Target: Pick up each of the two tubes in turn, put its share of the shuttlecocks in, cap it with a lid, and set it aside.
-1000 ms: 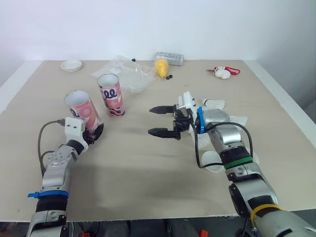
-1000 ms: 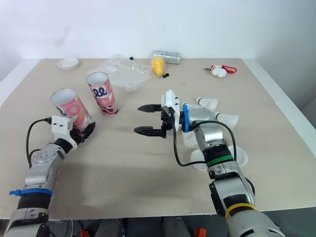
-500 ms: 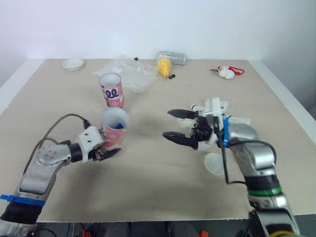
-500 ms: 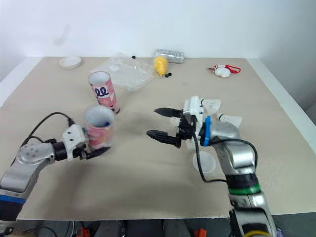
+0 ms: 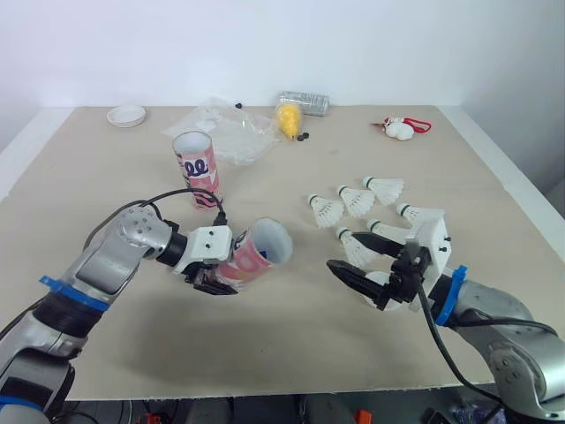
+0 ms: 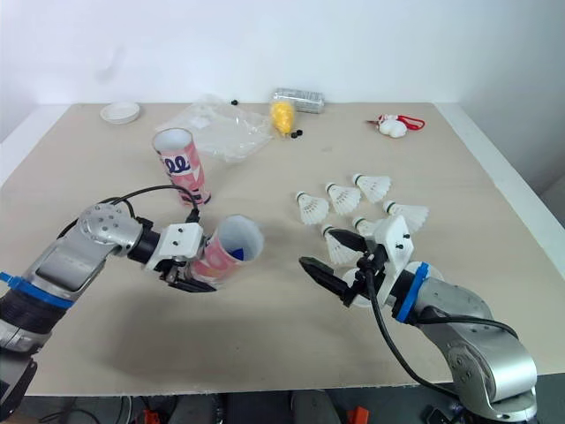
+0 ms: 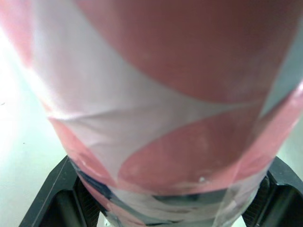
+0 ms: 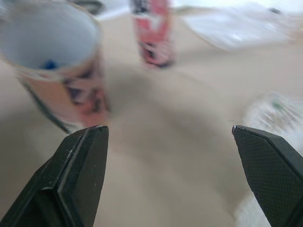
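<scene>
My left gripper (image 5: 214,270) is shut on a pink patterned tube (image 5: 253,254), held tilted low over the table with its open mouth facing right. In the left wrist view the tube (image 7: 161,94) spans the gap between the fingers (image 7: 52,201). A second pink tube (image 5: 196,168) stands upright farther back. Several white shuttlecocks (image 5: 357,201) lie on the table right of centre. My right gripper (image 5: 347,250) is open and holds nothing, just in front of the nearest shuttlecock (image 5: 355,248) and pointing at the tube's mouth (image 8: 49,42). A white lid (image 6: 353,281) lies under it.
Another white lid (image 5: 127,115) sits at the back left. A crumpled clear bag (image 5: 225,131), a yellow object (image 5: 288,119), a clear packet (image 5: 305,102) and a white and red item (image 5: 402,130) lie along the far side. The table's right edge (image 5: 512,190) is close.
My left arm has swung the tube from the left toward the centre and tipped it over, mouth to the right. My right gripper has drawn back toward the front right, uncovering the shuttlecocks.
</scene>
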Controlling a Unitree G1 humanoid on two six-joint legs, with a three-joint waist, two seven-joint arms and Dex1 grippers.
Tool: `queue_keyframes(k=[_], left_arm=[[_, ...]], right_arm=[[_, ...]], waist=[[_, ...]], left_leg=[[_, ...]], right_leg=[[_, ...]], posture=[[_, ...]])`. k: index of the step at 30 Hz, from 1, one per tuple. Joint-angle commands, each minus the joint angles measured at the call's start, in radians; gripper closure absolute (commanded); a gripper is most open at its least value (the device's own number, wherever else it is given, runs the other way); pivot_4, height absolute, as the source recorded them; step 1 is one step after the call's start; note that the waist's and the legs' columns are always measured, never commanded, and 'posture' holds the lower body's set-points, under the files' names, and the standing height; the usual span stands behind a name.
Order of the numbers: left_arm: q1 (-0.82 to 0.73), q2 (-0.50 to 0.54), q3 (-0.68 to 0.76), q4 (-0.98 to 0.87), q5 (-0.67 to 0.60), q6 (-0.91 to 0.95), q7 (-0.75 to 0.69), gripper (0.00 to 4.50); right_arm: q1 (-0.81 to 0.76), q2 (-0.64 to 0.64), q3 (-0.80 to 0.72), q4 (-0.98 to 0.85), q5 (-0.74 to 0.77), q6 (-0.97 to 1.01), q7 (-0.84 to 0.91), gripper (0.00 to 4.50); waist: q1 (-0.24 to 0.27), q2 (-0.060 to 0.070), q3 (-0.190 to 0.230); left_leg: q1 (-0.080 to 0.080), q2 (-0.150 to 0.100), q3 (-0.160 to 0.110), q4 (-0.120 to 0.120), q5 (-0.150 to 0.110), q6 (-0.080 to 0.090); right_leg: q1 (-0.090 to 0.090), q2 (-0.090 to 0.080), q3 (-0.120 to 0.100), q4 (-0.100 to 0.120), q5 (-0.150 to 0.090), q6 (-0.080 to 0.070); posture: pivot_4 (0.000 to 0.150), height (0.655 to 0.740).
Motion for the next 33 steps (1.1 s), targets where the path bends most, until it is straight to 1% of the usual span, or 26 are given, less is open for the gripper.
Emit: queue_keyframes(k=[1, 4, 8, 13, 17, 20, 28, 33], left_arm=[[-0.038, -0.027, -0.014, 0.007, 0.024, 0.008, -0.007, 1.43], [-0.034, -0.052, -0.023, -0.012, 0.038, 0.009, 0.008, 1.43], [-0.024, -0.074, -0.026, -0.034, 0.043, 0.014, 0.01, 1.43], [-0.022, -0.09, -0.022, -0.052, 0.039, 0.032, 0.013, 1.43], [-0.032, -0.082, -0.038, -0.062, 0.065, 0.048, 0.011, 1.43], [-0.038, -0.075, -0.048, -0.072, 0.08, 0.068, 0.006, 1.43], [-0.054, -0.145, -0.029, -0.113, 0.063, 0.22, 0.087, 1.43], [-0.055, -0.162, -0.032, -0.131, 0.062, 0.249, 0.113, 1.43]], right_arm=[[0.031, 0.033, -0.018, -0.067, 0.031, 0.035, -0.098, 0.0], [0.071, 0.039, -0.029, -0.098, 0.083, 0.088, -0.138, 0.0], [0.115, 0.014, -0.039, -0.123, 0.129, 0.124, -0.15, 0.0], [0.135, 0.011, -0.027, -0.101, 0.107, 0.122, -0.199, 0.0], [0.109, 0.001, 0.006, -0.053, 0.037, 0.107, -0.237, 0.0], [0.069, 0.012, 0.022, -0.016, 0.015, 0.105, -0.248, 0.0], [-0.044, 0.056, 0.08, 0.081, -0.025, 0.108, -0.274, 0.0], [-0.072, 0.078, 0.103, 0.121, -0.064, 0.096, -0.282, 0.0]], waist=[[0.001, 0.0, 0.0], [0.001, 0.0, 0.0], [0.002, 0.0, 0.0], [0.002, 0.0, 0.0], [0.002, 0.0, 0.0], [0.002, 0.0, 0.0], [0.001, 0.0, 0.0], [0.001, 0.0, 0.0]], left_leg=[[0.0, 0.0, -0.001, 0.0, 0.0, 0.0], [-0.001, 0.0, -0.001, 0.0, 0.0, 0.0], [-0.001, 0.0, -0.001, 0.0, 0.0, 0.001], [-0.001, 0.0, -0.001, 0.001, 0.0, 0.001], [-0.001, 0.0, -0.001, 0.001, 0.0, 0.001], [-0.001, 0.0, -0.001, 0.002, 0.0, 0.001], [-0.001, 0.0, -0.001, 0.002, 0.0, 0.001], [-0.001, 0.0, -0.001, 0.002, 0.0, 0.001]], right_leg=[[0.0, 0.0, 0.0, 0.0, 0.0, 0.0], [0.0, 0.0, 0.0, 0.0, 0.0, 0.0], [0.0, 0.0, 0.0, 0.0, -0.001, 0.001], [0.001, 0.0, 0.0, 0.0, 0.0, 0.001], [0.001, 0.0, 0.0, 0.0, 0.0, 0.001], [0.001, 0.0, 0.0, 0.0, 0.0, 0.001], [0.001, 0.0, 0.0, 0.0, 0.001, 0.001], [0.001, 0.0, 0.0, 0.0, 0.001, 0.002]], posture=[[0.15, 0.74], [0.15, 0.74], [0.15, 0.74], [0.15, 0.74], [0.15, 0.74], [0.15, 0.74], [0.15, 0.74], [0.15, 0.74]])
